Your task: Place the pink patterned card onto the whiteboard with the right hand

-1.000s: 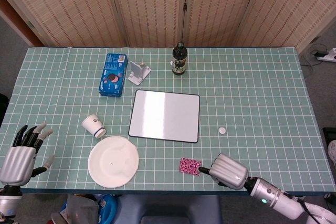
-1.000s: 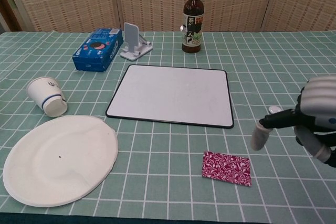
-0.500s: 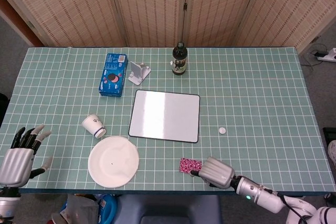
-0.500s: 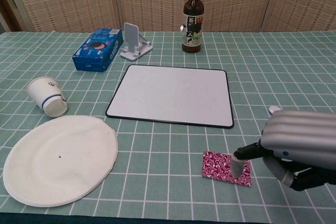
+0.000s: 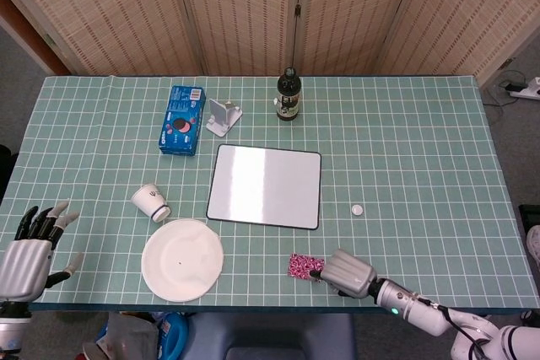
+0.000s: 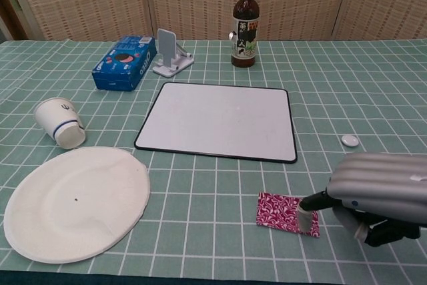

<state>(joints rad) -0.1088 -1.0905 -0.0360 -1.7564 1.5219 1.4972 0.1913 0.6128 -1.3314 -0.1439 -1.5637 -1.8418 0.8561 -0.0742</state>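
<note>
Legibly, only the blue box shows "OREO"; the dark bottle's label script is unreadable. Right hand: a fingertip presses the right end of the pink patterned card, nothing grasped; other fingers curled under, aperture not discernible. Card lies flat on the gridded cloth, near the glossy black-framed whiteboard but apart from it. Left hand: fingers spread, empty.

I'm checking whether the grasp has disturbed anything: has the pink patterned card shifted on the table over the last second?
No. The pink patterned card lies in the same grid squares below the whiteboard's right corner; only the right hand has closed in over its right end.
</note>
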